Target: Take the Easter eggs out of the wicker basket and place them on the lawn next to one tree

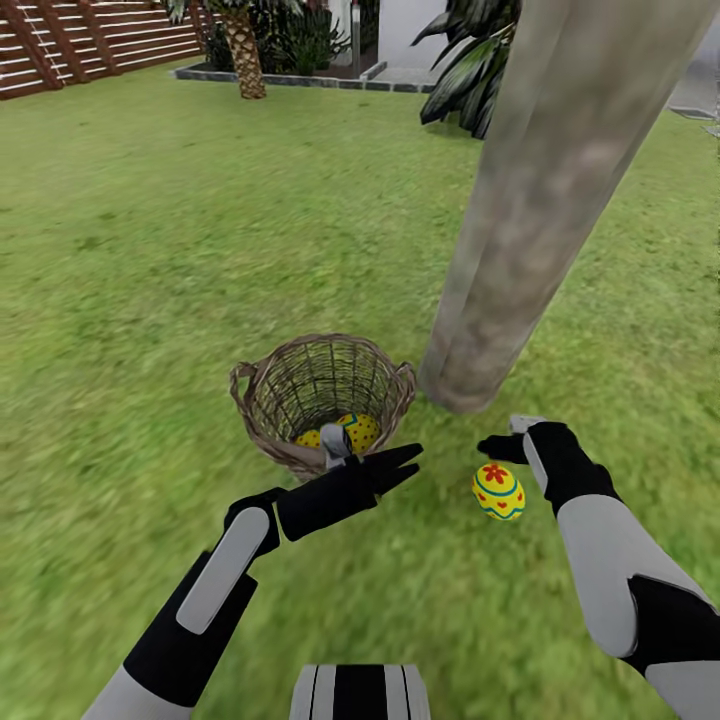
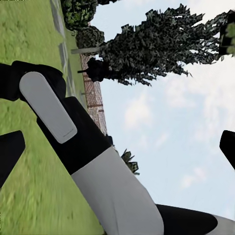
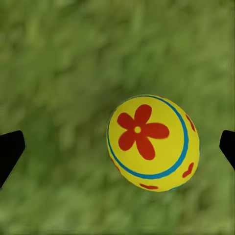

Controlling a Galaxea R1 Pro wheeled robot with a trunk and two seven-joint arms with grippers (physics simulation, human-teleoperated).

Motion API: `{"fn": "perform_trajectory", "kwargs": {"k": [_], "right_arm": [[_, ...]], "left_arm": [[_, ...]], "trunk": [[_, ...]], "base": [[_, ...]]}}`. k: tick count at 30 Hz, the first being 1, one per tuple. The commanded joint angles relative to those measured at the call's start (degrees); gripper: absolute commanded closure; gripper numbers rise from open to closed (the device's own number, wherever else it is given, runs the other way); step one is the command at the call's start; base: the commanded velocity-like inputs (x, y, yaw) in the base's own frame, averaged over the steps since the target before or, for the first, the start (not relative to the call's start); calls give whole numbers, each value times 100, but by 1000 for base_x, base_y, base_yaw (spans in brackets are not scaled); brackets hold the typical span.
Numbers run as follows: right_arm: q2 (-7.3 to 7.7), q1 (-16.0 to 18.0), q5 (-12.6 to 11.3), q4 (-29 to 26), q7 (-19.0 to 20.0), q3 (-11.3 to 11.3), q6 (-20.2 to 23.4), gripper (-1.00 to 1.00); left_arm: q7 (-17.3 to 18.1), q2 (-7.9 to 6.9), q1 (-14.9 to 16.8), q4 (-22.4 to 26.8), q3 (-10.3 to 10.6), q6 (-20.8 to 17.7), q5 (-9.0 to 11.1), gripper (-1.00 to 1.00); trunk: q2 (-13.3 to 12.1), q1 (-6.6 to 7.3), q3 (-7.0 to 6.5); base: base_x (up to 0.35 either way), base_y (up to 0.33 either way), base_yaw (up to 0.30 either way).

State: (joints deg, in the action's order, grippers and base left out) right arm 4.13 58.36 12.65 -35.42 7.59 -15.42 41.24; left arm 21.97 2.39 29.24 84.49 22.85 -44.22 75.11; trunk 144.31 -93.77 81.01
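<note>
Egg (image 3: 153, 143) (free) below gripper (image 3: 117, 149) fingertips

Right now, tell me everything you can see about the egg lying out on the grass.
The egg is yellow and smooth, with a red flower on its upper face, a blue ring around it, a blue zigzag band and small red marks lower down. It lies on the lawn, outside the wicker basket and near the foot of the tree. The right tool hovers open above it, not touching.
</note>
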Motion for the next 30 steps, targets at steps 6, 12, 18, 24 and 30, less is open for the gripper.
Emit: {"fn": "perform_trajectory", "kwargs": {"k": [6,12,18,24,30], "right_arm": [[-16,1,62,-1,58,-23,16,-100],[-24,1,62,0,62,-23,16,-100],[-14,1,62,-12,84,-23,17,-100],[10,1,76,-17,1195,-19,30,-100],[20,0,98,-24,2314,-14,32,-100]], "left_arm": [[-15,-1,16,-3,-16,-105,18,-100],[-17,-8,20,-3,-25,-138,21,-100],[-18,-11,20,-3,-41,-139,21,-100],[-17,-59,94,35,-80,-132,15,-100],[27,-219,241,73,-448,-131,11,-100]], "trunk": [[-7,16,-130],[-15,31,-263],[-23,47,-396],[-31,62,-529],[-39,78,-662]], "base": [[-67,0,0],[-309,0,0],[-255,47,0],[-7,2,0],[0,0,0]]}}
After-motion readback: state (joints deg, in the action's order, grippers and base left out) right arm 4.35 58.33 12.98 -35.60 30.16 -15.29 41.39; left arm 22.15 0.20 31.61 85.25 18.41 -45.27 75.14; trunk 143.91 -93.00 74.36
